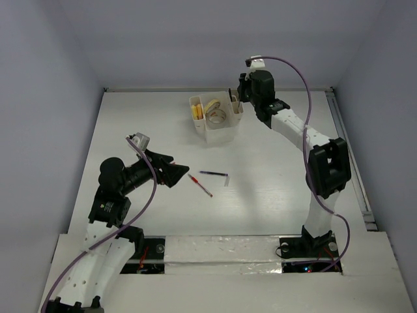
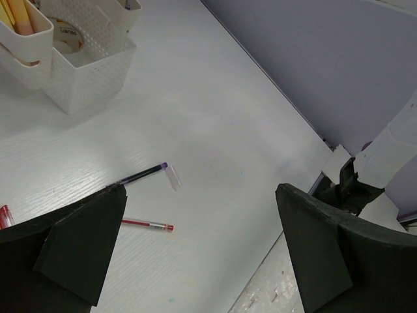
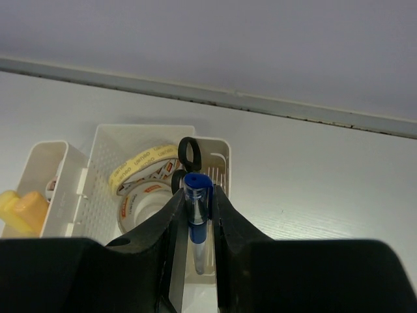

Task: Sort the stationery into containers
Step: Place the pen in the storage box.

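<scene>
Right gripper pinches blue pen upright for dropping into right slot of organizer; left gripper gapes empty toward red pen, likely next.

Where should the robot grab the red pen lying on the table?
Probably mid-barrel on the red pen, coming straight down from above, jaws across its thin width. It lies flat on the table, apart from the dark pen, so both sides are free.
</scene>
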`<action>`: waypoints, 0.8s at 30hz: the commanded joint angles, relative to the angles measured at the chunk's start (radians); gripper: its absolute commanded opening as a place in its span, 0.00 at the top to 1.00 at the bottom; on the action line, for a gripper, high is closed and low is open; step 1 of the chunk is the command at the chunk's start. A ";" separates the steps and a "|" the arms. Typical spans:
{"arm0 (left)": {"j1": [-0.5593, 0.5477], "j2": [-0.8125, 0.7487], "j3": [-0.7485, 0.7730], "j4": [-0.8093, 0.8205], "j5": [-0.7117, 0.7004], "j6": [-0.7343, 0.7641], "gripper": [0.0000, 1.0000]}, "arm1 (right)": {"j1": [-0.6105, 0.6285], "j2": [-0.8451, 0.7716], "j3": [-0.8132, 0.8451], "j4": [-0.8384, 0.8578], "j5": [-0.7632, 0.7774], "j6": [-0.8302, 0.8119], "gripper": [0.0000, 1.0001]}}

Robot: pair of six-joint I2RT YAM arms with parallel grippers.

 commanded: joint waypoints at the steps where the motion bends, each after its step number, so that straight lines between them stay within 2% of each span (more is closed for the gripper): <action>1: 0.003 -0.002 0.000 0.028 0.005 0.012 0.01 | -0.008 0.009 0.026 0.006 -0.017 0.003 1.00; 3: 0.003 -0.005 0.000 0.028 0.003 0.012 0.01 | -0.008 0.014 0.028 0.003 -0.021 0.001 0.99; 5: 0.003 -0.006 0.000 0.028 0.000 0.012 0.01 | -0.008 0.023 0.036 -0.014 -0.020 0.003 0.93; 9: 0.003 -0.006 0.000 0.027 -0.001 0.012 0.01 | -0.008 0.029 0.057 -0.058 -0.021 0.012 0.65; 15: 0.012 -0.010 0.000 0.025 -0.007 0.012 0.01 | -0.008 0.003 0.080 -0.117 -0.023 0.016 0.40; 17: 0.012 -0.013 0.000 0.025 -0.006 0.012 0.01 | -0.008 -0.012 0.085 -0.135 -0.023 0.018 0.35; 21: 0.012 -0.016 0.000 0.024 -0.009 0.012 0.01 | -0.008 -0.069 0.065 -0.174 -0.043 0.033 0.20; 24: 0.012 -0.020 0.000 0.019 -0.024 0.010 0.01 | 0.007 -0.144 0.028 -0.195 -0.076 0.068 0.18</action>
